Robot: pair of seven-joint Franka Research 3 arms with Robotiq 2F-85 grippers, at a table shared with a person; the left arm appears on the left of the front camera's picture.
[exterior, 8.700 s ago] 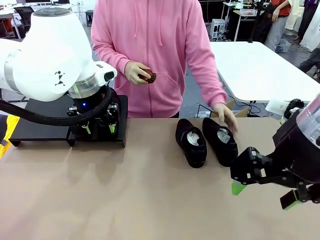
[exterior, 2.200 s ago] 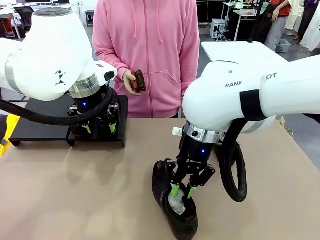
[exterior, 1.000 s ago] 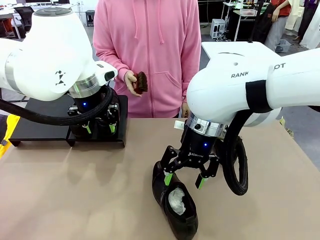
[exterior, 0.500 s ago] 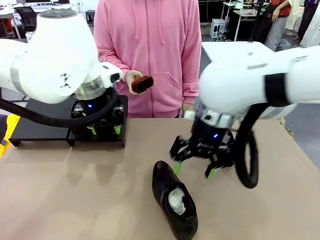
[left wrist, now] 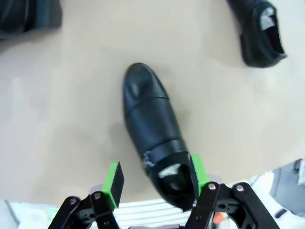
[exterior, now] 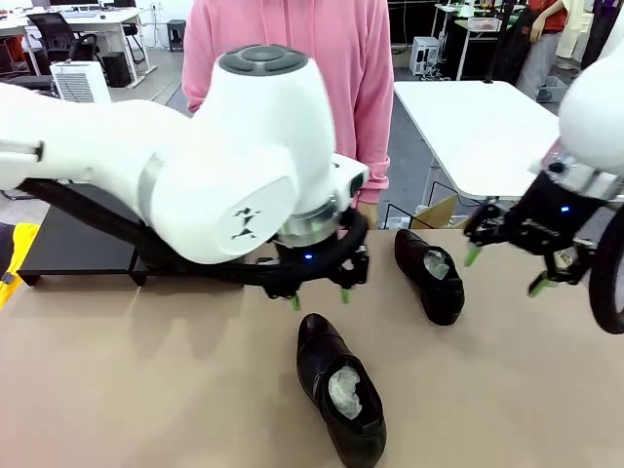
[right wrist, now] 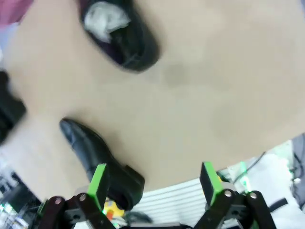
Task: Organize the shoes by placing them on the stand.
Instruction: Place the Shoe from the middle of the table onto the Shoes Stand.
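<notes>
Near the front edge of the table, mid-width, the near shoe is laid flat. The far shoe is set toward the far edge, well apart. The stand at the far-left corner is largely blocked by the left arm. The left claw, moved off the stand since earlier, is held above the near shoe's toe, fingers apart, nothing gripped. The right claw, pulled back toward the right edge, is spread wide. Leather is glossy black, stuffed with crumpled white paper; the table is matte tan.
</notes>
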